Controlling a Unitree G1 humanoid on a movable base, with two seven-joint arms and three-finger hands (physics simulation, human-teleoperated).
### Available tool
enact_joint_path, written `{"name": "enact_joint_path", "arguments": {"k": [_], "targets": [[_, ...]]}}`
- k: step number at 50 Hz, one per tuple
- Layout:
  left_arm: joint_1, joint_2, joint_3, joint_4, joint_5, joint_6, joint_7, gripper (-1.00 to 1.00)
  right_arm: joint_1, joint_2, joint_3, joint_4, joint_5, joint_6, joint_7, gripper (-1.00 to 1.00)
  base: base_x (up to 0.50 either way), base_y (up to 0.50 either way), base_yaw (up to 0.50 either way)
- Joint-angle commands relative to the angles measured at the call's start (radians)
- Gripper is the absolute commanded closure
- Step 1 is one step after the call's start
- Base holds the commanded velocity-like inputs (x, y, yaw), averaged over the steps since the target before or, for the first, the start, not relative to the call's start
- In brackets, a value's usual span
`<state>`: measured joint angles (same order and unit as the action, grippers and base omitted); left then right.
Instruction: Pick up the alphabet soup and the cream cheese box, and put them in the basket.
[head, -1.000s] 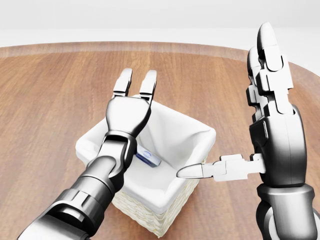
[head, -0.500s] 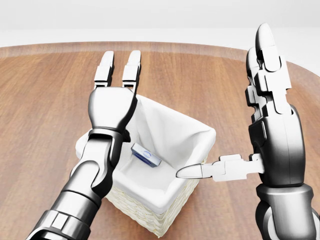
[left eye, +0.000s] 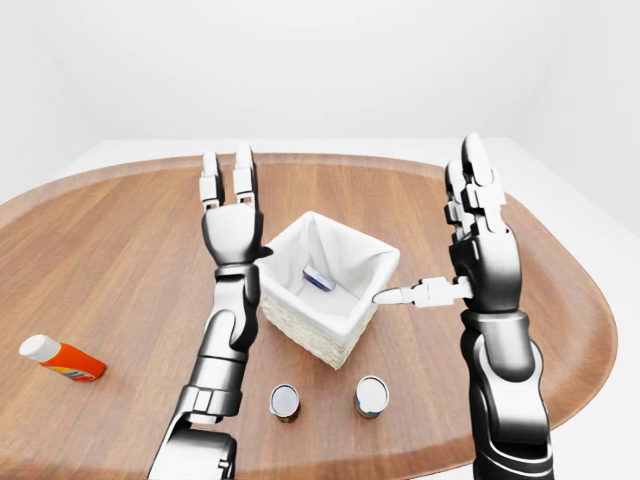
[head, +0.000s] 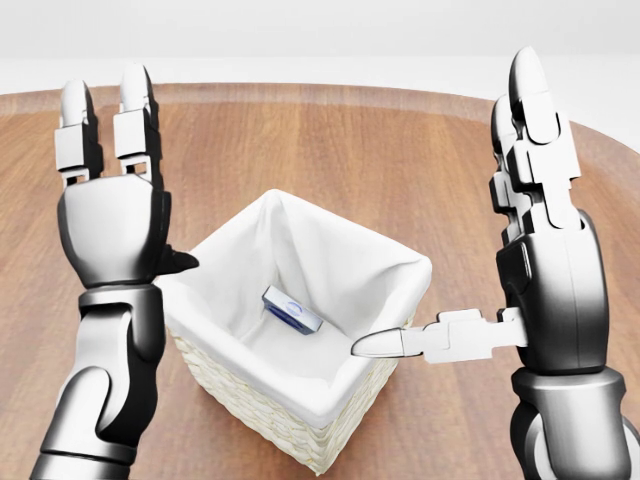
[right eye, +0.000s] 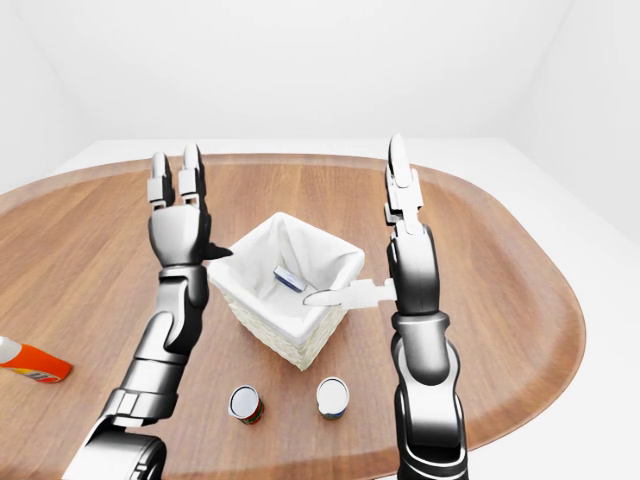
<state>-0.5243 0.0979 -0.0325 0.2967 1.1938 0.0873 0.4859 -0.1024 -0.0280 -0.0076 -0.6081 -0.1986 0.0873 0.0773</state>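
Observation:
The white-lined wicker basket (head: 402, 264) stands mid-table. A small blue-and-white cream cheese box (head: 292, 310) lies tilted on its floor. Two cans stand below the basket in the left-eye view, one on the left (left eye: 285, 401) with a red label and one on the right (left eye: 372, 396); I cannot tell which is the alphabet soup. My left hand (head: 142, 180) is raised beside the basket's left corner, open and empty, fingers up. My right hand (head: 445, 215) stands open and empty at the basket's right, with its thumb (head: 400, 343) over the rim.
An orange bottle with a white cap (left eye: 60, 360) lies far left on the oval wooden table (left eye: 120, 240). The table's rim curves close past my right arm in the left-eye view.
My left hand has swung from above the basket to its left side, staying open. The cream cheese box lies in the basket throughout. The right hand has not moved.

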Motion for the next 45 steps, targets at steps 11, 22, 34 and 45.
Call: {"name": "enact_joint_path", "arguments": {"k": [11,22,34,45], "targets": [[0.118,0.126,0.144,-0.265,-0.147,0.000,-0.022,-1.00,-0.001,0.000,0.002,-0.007,-0.003,0.000,0.000,-1.00,0.00,0.00,0.00],[0.140,0.191,0.209,-0.267,-0.227,0.000,-0.024,-1.00,0.002,0.000,-0.002,0.007,-0.002,0.000,-0.002,-1.00,0.00,0.00,0.00],[0.119,0.275,0.286,-0.204,-0.356,0.000,-0.037,-1.00,-0.002,0.000,-0.001,-0.001,-0.004,0.000,-0.003,-1.00,0.00,0.00,0.00],[0.129,0.330,0.341,-0.159,-0.453,0.000,-0.036,-1.00,-0.004,0.001,0.000,-0.012,-0.004,0.000,-0.004,-1.00,0.00,0.00,0.00]]}}
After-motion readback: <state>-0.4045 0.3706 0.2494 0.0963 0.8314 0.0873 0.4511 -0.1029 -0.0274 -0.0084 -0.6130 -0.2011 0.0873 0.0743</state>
